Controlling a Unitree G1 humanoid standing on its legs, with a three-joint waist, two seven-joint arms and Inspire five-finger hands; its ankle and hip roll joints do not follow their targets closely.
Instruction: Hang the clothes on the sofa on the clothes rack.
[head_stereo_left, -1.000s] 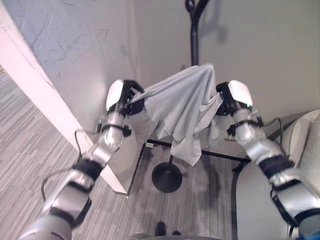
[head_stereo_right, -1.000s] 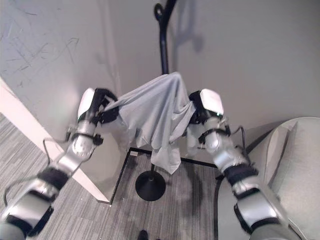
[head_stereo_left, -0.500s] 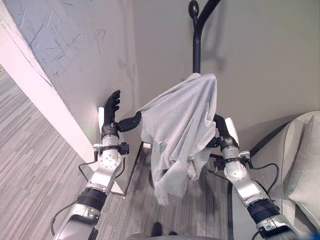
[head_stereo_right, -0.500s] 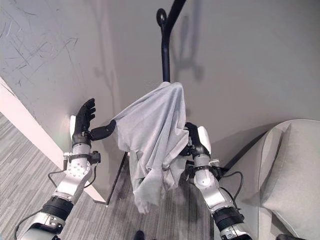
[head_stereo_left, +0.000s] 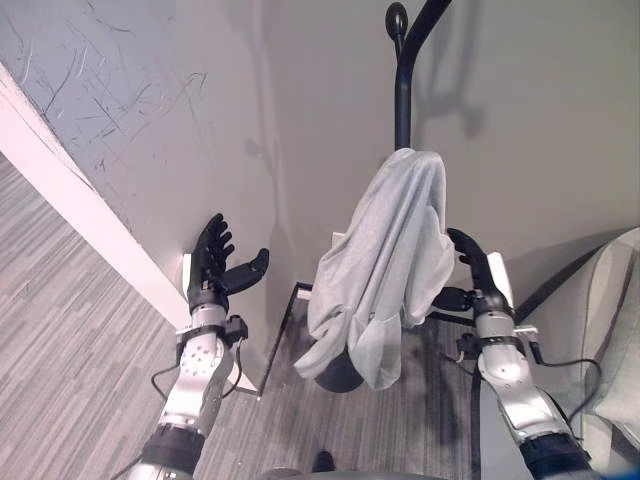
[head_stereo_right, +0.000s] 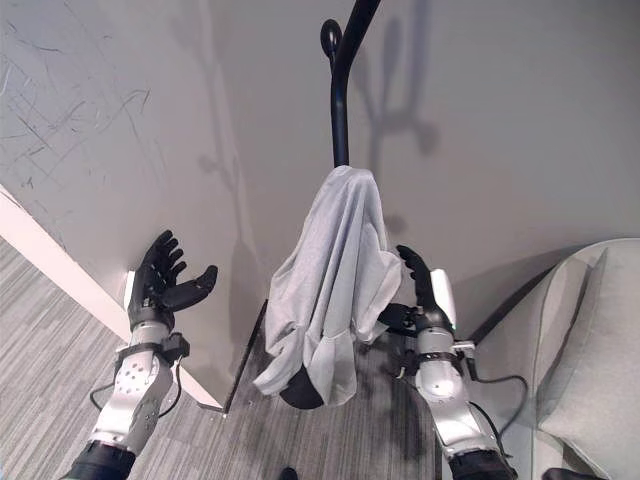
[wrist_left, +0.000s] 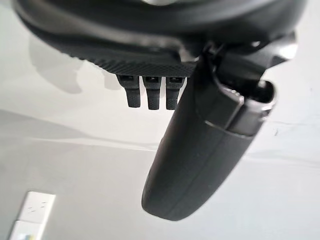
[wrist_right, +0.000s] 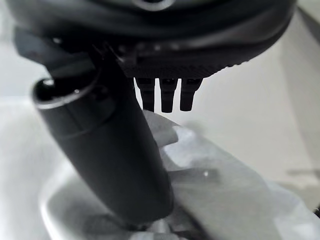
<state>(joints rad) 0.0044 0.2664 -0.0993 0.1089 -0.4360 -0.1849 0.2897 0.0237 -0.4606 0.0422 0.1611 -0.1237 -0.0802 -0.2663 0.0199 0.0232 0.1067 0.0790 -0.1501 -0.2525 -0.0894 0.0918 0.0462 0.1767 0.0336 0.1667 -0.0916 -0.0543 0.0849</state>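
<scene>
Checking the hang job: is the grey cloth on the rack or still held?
On the rack. The cloth drapes over the rack; the left hand and right hand are open beside it.

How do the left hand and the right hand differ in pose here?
The left hand is raised well apart from the grey garment, against the wall; the right hand sits right beside the garment's edge. The left hand's thumb juts toward the garment; the right hand's thumb is partly hidden by cloth. Both are open, fingers straight, holding nothing.
</scene>
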